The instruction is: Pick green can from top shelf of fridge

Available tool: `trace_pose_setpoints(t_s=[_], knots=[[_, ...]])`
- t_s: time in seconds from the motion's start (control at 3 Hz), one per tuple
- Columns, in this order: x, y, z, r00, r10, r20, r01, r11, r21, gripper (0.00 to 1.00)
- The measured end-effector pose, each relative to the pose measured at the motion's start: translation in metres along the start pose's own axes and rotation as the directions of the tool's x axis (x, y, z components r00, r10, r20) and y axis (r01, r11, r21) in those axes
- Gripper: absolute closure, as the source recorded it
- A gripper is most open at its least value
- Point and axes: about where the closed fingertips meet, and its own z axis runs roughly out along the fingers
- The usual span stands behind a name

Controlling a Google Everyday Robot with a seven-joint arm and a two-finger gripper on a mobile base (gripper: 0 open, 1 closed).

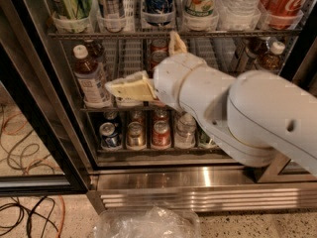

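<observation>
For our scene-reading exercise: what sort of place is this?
Likely a shop or break room: a drinks fridge, rows of cans and bottles, the green can on the top shelf. The gripper hangs open before the middle rack.

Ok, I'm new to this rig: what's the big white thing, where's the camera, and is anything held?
The white shape is the robot's arm; the two beige fingers at its tip are the gripper, spread open and holding nothing. One camera looks over the arm into the fridge; its mounting isn't known. The gripper sits before the middle rack, beside a brown bottle. The green can stands up-left of it on the top shelf, leftmost in view. The bottom rack holds short cans.
</observation>
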Motion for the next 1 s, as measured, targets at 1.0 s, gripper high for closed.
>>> trace_pose_setpoints(t_s=[1.0], knots=[[-0.0028,-0.0114,-0.0073,0.999,-0.016,0.052,0.014,0.9989,0.045,0.0]])
